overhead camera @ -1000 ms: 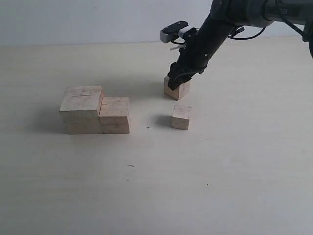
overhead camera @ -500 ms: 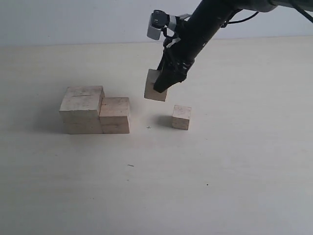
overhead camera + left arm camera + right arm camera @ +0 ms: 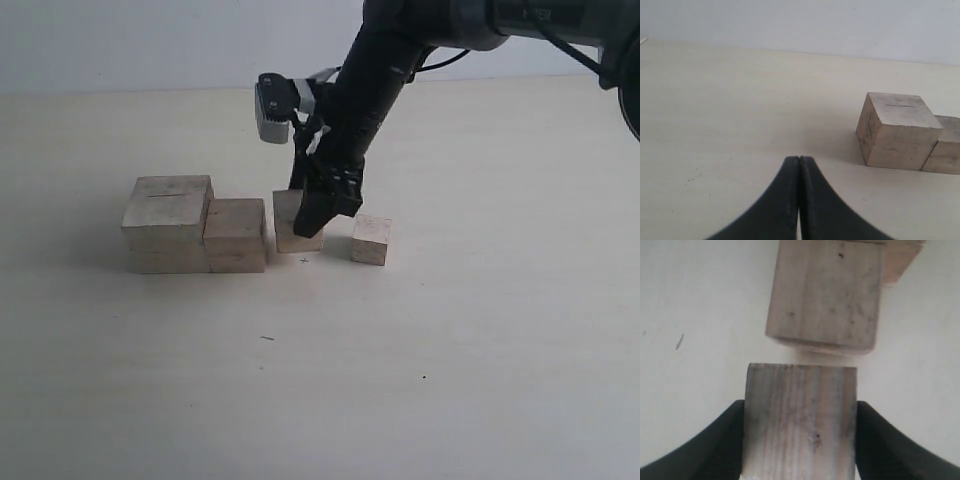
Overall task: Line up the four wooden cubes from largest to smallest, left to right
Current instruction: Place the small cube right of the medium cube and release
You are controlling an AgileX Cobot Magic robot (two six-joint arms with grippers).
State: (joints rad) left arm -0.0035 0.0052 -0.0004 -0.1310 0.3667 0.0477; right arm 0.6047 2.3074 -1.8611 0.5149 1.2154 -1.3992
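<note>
Three of the four wooden cubes are on the pale table. The largest cube (image 3: 168, 222), with a thin dark crack line on top, stands at the left, and the second cube (image 3: 236, 235) touches its right side. My right gripper (image 3: 322, 212) is shut on the third cube (image 3: 292, 222), low and just right of the second cube. A narrow gap shows between that third cube (image 3: 801, 425) and the second cube (image 3: 827, 295). The smallest cube (image 3: 371, 240) stands alone further right. My left gripper (image 3: 799, 159) is shut and empty, hovering over bare table short of the largest cube (image 3: 897, 131).
The pale tabletop (image 3: 450, 350) stretches wide around the cubes, with a light wall (image 3: 150, 40) behind it. The right arm (image 3: 385, 60) reaches down from the upper right across the middle. A small dark mark (image 3: 267, 338) lies on the table in front.
The right gripper lifted the third cube from its spot behind the smallest cube, carried it left, and lowered it beside the second cube. The other cubes stayed put.
</note>
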